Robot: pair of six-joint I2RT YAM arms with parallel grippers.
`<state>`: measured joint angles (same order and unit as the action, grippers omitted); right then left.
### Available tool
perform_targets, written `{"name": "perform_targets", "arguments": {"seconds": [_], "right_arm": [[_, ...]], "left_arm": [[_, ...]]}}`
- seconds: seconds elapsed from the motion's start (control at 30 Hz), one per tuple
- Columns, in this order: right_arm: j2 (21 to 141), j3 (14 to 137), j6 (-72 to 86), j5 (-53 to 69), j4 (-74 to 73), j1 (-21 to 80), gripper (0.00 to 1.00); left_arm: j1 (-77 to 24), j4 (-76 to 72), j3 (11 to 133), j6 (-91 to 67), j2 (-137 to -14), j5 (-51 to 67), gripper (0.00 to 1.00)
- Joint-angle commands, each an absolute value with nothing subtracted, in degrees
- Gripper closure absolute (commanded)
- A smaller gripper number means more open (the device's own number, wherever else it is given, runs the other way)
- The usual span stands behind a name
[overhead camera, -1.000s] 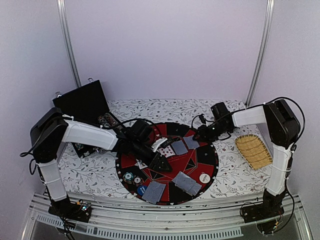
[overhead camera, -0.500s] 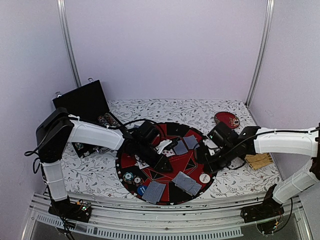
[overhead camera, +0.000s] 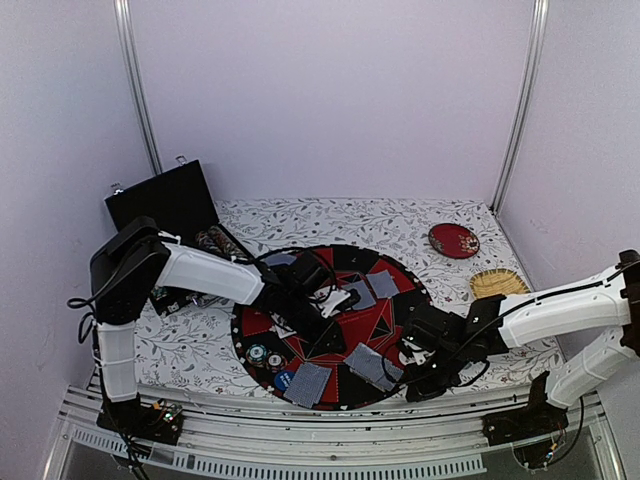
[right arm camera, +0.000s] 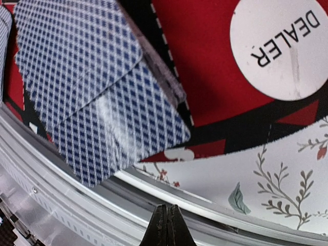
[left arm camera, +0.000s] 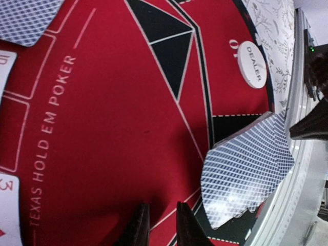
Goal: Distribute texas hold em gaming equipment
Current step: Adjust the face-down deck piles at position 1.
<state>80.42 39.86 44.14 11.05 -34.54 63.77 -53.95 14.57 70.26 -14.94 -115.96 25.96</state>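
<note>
We see from the wrists and from above: right gripper [right arm camera: 165, 211] clenched empty, dealer button [right arm camera: 279, 48] ahead; left gripper [left arm camera: 160, 207] slightly parted

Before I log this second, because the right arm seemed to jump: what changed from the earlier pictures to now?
The right gripper swung from the far right edge of the round poker felt to its near edge, beside the DEALER button, its jaws closing empty. The left gripper barely shifted, jaws narrowing on nothing. The face-down cards, chips and button stayed put.
</note>
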Motion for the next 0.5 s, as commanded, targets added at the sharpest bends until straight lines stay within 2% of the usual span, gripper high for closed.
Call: {"name": "perform_targets", "arguments": {"seconds": [0.0, 0.47], "right_arm": [[82.8, 40.6, 46.0, 8.9, -29.3, 64.1, 0.98], [88.0, 44.8, 43.2, 5.4, -25.4, 63.9, 0.97]], "left_arm": [[-55.8, 14.6, 71.3, -13.5, -117.4, 26.2, 0.79], [-59.7, 14.5, 72.5, -11.3, -119.4, 31.3, 0.8]]}}
